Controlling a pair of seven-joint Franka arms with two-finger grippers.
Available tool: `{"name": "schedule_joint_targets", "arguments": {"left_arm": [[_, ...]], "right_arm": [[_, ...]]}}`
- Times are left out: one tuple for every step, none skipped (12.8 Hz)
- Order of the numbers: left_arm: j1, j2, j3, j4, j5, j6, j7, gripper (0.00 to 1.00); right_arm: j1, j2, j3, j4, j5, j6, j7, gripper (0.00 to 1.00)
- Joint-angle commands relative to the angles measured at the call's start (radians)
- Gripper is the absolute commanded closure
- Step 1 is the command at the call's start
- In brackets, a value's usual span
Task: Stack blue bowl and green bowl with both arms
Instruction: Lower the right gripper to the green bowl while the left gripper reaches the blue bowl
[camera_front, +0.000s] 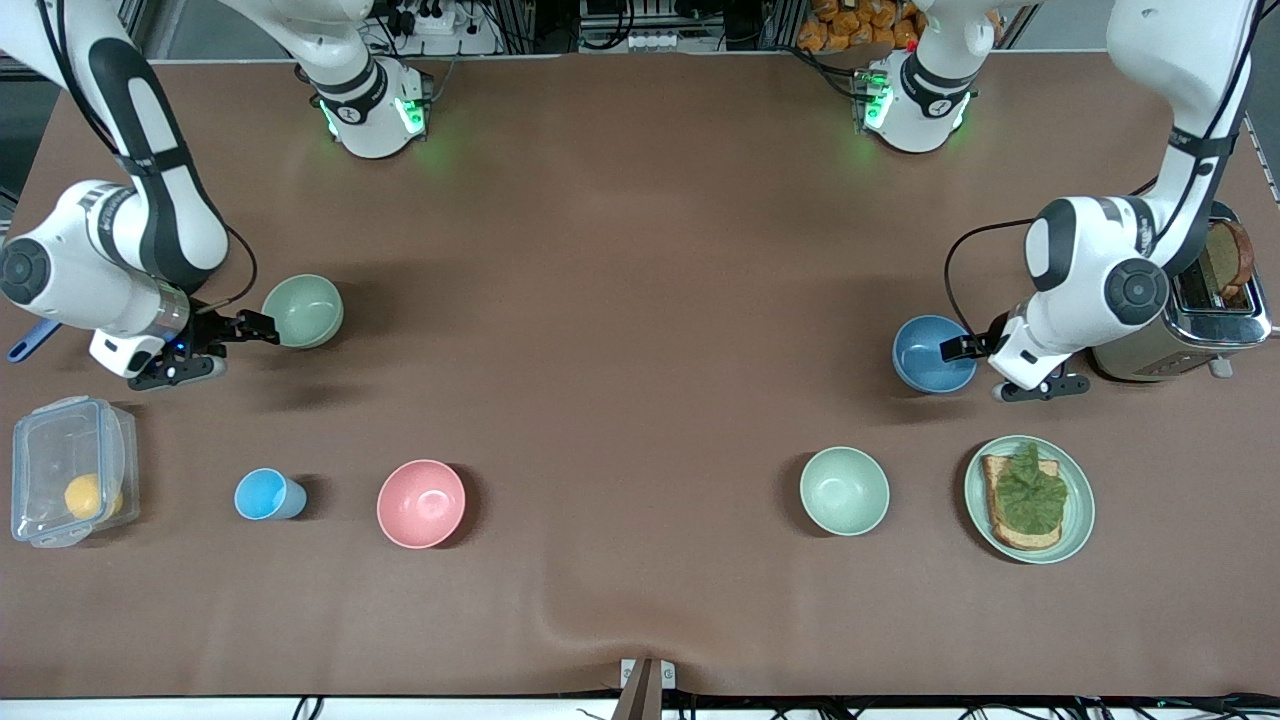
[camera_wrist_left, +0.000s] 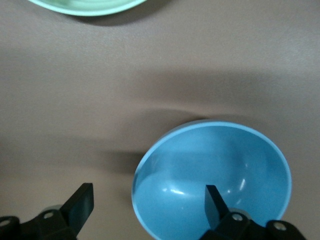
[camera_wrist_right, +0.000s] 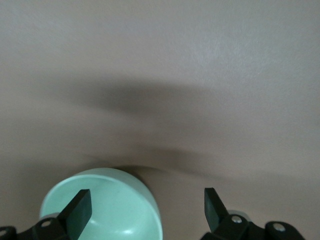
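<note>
Reaching for both bowls: left gripper (camera_front: 950, 349) gaping astride blue bowl (camera_front: 930, 352) rim beside toaster (camera_front: 1180, 325), right gripper (camera_front: 250, 328) gaping astride green bowl (camera_front: 303, 311) rim, nothing held; closing next.

Left wrist view: blue bowl (camera_wrist_left: 212, 180) cut off at frame edge, near rim unseen; a pale green rim (camera_wrist_left: 90, 6) clipped by the edge, can't tell which dish. Right wrist view: green bowl (camera_wrist_right: 102, 207) half out of frame. Front view: blue thing (camera_front: 32, 340) mostly hidden under right arm, unidentifiable. Toaster (camera_front: 1195, 320) partly covered by left arm.
</note>
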Motion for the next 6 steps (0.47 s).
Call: {"name": "schedule_joint_targets", "arguments": {"left_arm": [[0.005,0.026,-0.004,0.006,-0.008,0.030,0.023,0.06],[0.005,0.028,-0.003,0.006,-0.008,0.030,0.023,0.10],[0.005,0.037,-0.004,0.006,-0.008,0.030,0.023,0.15],[0.005,0.040,-0.004,0.008,-0.008,0.032,0.023,0.22],[0.005,0.040,-0.004,0.009,-0.008,0.030,0.022,0.32],[0.007,0.046,-0.004,0.013,-0.008,0.030,0.021,0.40]], "right_arm": [[-0.031,0.047,0.018,-0.018,0.022,0.026,-0.048,0.11],[-0.033,0.050,0.018,-0.031,0.022,0.028,-0.048,0.17],[-0.033,0.055,0.018,-0.035,0.022,0.026,-0.048,0.21],[-0.033,0.053,0.019,-0.052,0.022,0.026,-0.049,0.26],[-0.033,0.050,0.019,-0.058,0.022,0.020,-0.052,0.27],[-0.034,0.050,0.019,-0.060,0.022,0.019,-0.052,0.36]]}}
